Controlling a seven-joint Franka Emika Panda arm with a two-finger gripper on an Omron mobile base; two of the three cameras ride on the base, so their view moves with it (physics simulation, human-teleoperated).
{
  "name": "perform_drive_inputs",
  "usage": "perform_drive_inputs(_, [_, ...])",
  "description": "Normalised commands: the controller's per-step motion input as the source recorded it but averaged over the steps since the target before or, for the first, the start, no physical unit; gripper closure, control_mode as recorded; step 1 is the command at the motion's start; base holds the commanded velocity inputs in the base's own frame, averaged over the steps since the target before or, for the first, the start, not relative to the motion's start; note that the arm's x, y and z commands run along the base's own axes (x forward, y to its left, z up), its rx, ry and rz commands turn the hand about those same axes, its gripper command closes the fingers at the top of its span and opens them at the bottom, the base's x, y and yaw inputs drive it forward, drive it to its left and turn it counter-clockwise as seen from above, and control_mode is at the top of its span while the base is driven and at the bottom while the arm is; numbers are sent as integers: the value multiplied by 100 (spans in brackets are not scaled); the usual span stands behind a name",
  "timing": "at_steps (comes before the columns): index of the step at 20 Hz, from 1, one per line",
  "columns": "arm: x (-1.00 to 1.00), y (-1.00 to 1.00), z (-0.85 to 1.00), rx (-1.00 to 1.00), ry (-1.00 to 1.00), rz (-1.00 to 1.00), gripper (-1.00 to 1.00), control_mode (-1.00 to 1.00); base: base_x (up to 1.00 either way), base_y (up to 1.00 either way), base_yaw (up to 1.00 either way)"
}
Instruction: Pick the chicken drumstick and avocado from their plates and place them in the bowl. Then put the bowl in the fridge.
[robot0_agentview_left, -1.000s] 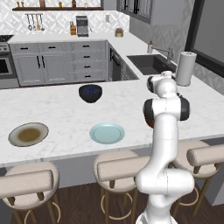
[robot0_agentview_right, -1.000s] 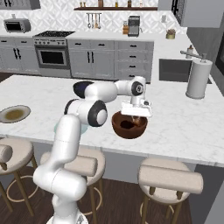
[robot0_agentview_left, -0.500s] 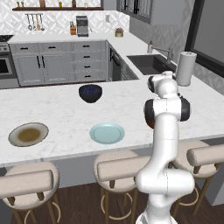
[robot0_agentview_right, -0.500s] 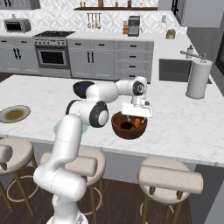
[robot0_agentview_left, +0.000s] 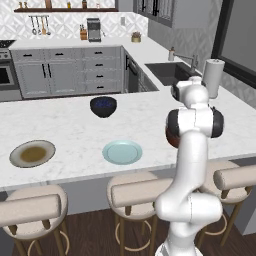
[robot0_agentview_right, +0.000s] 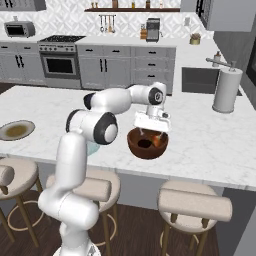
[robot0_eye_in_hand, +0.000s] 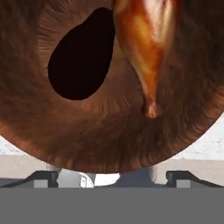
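From the hand camera we look straight down into the reddish-brown bowl (robot0_eye_in_hand: 109, 131), where the dark avocado (robot0_eye_in_hand: 81, 57) lies at about ten o'clock of its floor and the chicken drumstick (robot0_eye_in_hand: 146, 48) lies just beside it at one o'clock, bone end pointing toward six. Our gripper (robot0_agentview_right: 151, 134) hangs directly over the bowl (robot0_agentview_right: 147, 144), its fingers spread wide with nothing between them; the two tips sit well apart at the bottom of the hand view. In the right base view the bowl rests on the white counter (robot0_agentview_right: 210, 145) near its front edge, with the avocado showing as a dark spot inside. In the left base view our own arm hides most of the bowl (robot0_agentview_left: 171, 136), leaving only a dark red sliver at its nine o'clock side. Farther toward nine o'clock along the counter (robot0_agentview_left: 70, 130) lie the pale blue-green plate (robot0_agentview_left: 122, 152) and, beyond it, the tan-olive plate (robot0_agentview_left: 33, 153), both bare. At twelve o'clock from the blue-green plate stands a dark blue-black bowl (robot0_agentview_left: 103, 106).
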Motion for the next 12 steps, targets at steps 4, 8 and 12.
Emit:
perform_drive_inputs(4, [-98, 62, 23, -8, -34, 11, -100, -100, 0, 0, 0])
perform_drive_inputs(8, [-83, 75, 1, -22, -47, 12, -100, -100, 0, 0, 0])
perform_drive_inputs(12, [-15, 66, 0, -23, -42, 9, -100, -100, 0, 0, 0])
